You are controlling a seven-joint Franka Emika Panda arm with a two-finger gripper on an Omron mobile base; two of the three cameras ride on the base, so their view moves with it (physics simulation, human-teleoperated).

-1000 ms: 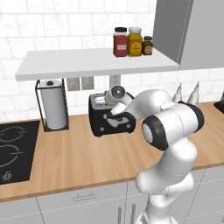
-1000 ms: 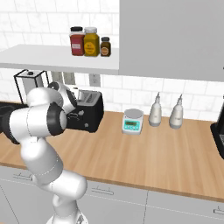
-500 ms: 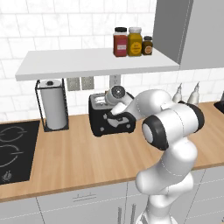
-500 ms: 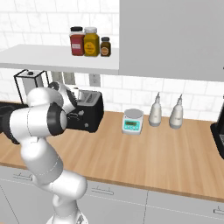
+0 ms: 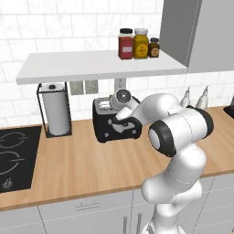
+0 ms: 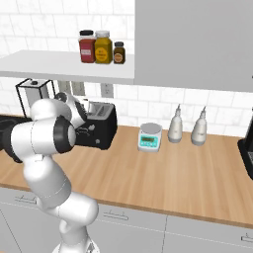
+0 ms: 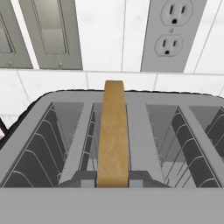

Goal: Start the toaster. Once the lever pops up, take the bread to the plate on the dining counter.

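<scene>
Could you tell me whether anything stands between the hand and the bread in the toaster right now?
Nothing visible does. In the hand view the bread stands upright in a slot of the toaster, straight ahead with open space above it.

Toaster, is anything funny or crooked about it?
Nothing stands out. The toaster sits upright on the counter by the wall. In the hand view the bread stands straight on edge in one slot, its top poking above the rim.

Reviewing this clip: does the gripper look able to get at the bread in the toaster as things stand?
Probably yes. In the hand view the bread stands edge-up in a slot of the toaster, straight ahead of the camera, with nothing above or in front of it. Whether the fingers are open cannot be told.
</scene>
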